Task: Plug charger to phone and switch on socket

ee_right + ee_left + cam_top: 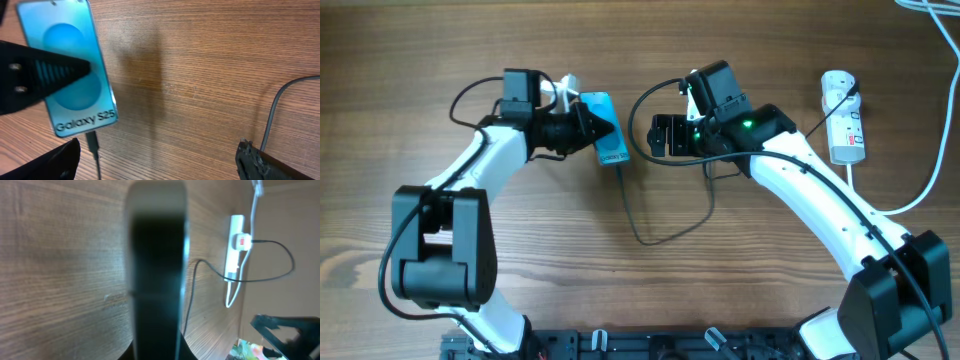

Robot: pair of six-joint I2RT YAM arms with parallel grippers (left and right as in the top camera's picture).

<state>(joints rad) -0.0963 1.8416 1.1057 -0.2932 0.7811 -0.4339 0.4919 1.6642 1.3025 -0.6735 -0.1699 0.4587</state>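
**Phone clamped by left arm, charger at its port, right jaws wide**

- The left gripper (592,130) is clenched on the phone (82,102). In the right wrist view, one of its fingers (47,75) lies across the screen and hides part of the oval.
- The right gripper (159,150) is released, with its jaws spread wide just off the phone's long side and nothing between them. Only the two tips show, both cut off by the bottom edge.
- The charger (93,141) has its plug tip meeting the phone's text-end edge. You can't tell from here whether it's fully seated.
- Overhead, the cable is clearer. It leaves the phone, loops across the table (580,260), and passes under the right arm.
- The socket (844,130) sits well away from the phone, beyond the right gripper.
- In the left wrist view, a dark blurred slab fills the centre, too out of focus to identify. That view does give you the socket's red switch marks (242,241), but the switch position isn't readable.
- The "Galaxy S25" text is legible only from the right wrist.
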